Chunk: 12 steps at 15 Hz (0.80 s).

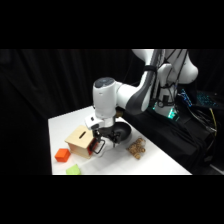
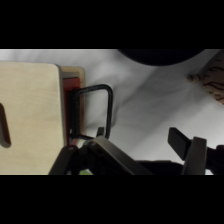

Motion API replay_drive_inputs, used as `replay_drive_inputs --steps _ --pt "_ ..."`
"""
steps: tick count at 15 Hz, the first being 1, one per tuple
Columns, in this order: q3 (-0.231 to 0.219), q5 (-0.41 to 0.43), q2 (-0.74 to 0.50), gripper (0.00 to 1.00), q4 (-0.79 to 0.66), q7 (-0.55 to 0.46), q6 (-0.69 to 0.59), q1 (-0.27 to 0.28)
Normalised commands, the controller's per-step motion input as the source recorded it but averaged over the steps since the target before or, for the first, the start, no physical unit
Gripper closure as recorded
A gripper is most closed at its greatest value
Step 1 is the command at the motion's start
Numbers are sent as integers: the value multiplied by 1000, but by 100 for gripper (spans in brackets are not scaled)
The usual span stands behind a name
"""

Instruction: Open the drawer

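- White desk (image 1: 150, 162), plain and matte, lit from above, under the arm.
- Black curtain behind the desk, filling the whole back of the room.
- Dark bench or case at the right of the desk, with cables and a small teal light (image 1: 172, 114) on it, near the arm's base.
- No readable writing, brand or label anywhere.
- Light-wood box (image 1: 78, 140) near the desk's left front part, with a dark slot on its top face.
- Drawer (image 1: 92, 146) with red-orange front on the box's right side; in the wrist view only a thin red strip (image 2: 71, 95) visible beside the wood, so at most slightly out of the box.
- Black loop handle (image 2: 98, 110) standing out from the drawer front over the white desk.
- Gripper (image 1: 103, 141) low at the drawer front, coming down from above.
- Jaws apart in the wrist view: one finger (image 2: 100, 133) at the lower end of the loop handle, the other finger (image 2: 181, 141) well to the side over bare desk; cannot tell whether the near finger touches the handle or passes through the loop.
- Black bowl (image 1: 121, 132) just behind the gripper.
- Brown patterned object (image 1: 136, 147) right of the gripper.
- Small orange block (image 1: 62, 154) left of the box, and a green block (image 1: 73, 170) at the front edge.
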Motion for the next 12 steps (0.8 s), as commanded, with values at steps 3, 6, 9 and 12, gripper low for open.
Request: replay_drive_inputs --steps 3,6,9,12 --pt "-110 -260 138 0 79 231 286 108" --pt "-218 -339 140 0 95 325 285 193" --pt "-208 -282 150 0 115 282 194 186" --pt "-196 -248 160 0 128 250 173 174"
